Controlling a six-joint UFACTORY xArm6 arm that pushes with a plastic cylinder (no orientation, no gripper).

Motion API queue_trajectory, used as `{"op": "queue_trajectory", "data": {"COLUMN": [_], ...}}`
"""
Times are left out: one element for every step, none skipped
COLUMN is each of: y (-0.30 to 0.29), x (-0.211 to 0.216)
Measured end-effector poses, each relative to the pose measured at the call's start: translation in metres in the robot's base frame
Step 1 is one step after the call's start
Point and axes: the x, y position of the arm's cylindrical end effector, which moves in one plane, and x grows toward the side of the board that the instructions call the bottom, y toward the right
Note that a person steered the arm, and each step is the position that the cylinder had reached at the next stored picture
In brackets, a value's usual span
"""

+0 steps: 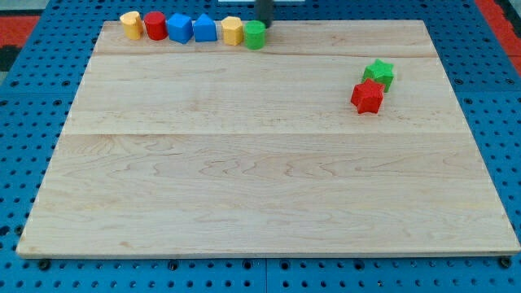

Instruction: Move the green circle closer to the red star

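Observation:
The green circle (pixel 255 35) sits at the view's top edge of the wooden board (pixel 269 179), at the right end of a row of blocks. The red star (pixel 367 96) lies at the view's right, touching a green star (pixel 378 73) just above it. My tip (pixel 265 24) is at the top of the view, just above and to the right of the green circle, very close to it or touching it. The rod runs out of the frame's top.
Left of the green circle along the top edge stand a yellow block (pixel 232 30), a blue block with a pointed top (pixel 204 29), a blue block (pixel 180 28), a red block (pixel 155 25) and a yellow block (pixel 130 24). A blue pegboard (pixel 16 163) surrounds the board.

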Motion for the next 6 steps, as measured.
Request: {"op": "queue_trajectory", "data": {"y": [-0.005, 0.040, 0.015, -0.051, -0.010, 0.084], "x": [0.046, 0.094, 0.109, 0.100, 0.136, 0.136]}}
